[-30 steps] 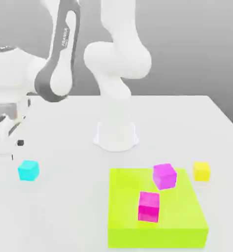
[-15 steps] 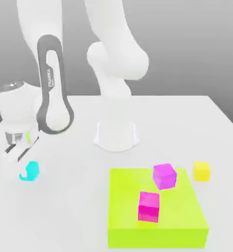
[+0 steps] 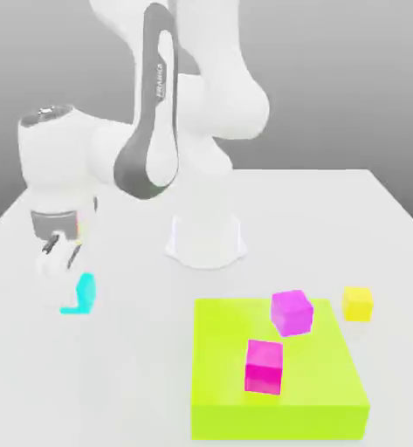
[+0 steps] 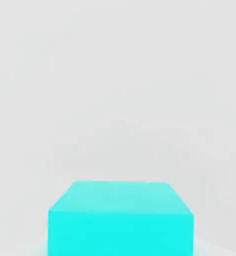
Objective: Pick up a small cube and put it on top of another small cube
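The small cyan cube (image 3: 82, 294) is at the exterior view's left, partly covered by a white finger (image 3: 59, 272) of my gripper (image 3: 72, 292), which is shut on it. It appears to hang just above the white table (image 3: 131, 375). In the hand view the cyan cube (image 4: 120, 217) sits close to the camera, with plain table behind it. The small yellow cube (image 3: 358, 303) rests on the table at the exterior view's right, just beside the lime-green block, far from the gripper.
A large flat lime-green block (image 3: 314, 393) lies at the front right with two magenta cubes (image 3: 292, 312) (image 3: 264, 366) on it. The arm's white base (image 3: 206, 240) stands at the table's middle, behind the block.
The gripper came down over the cyan cube and shut on it. Gripper and cube have since shifted toward the exterior view's right and slightly up.
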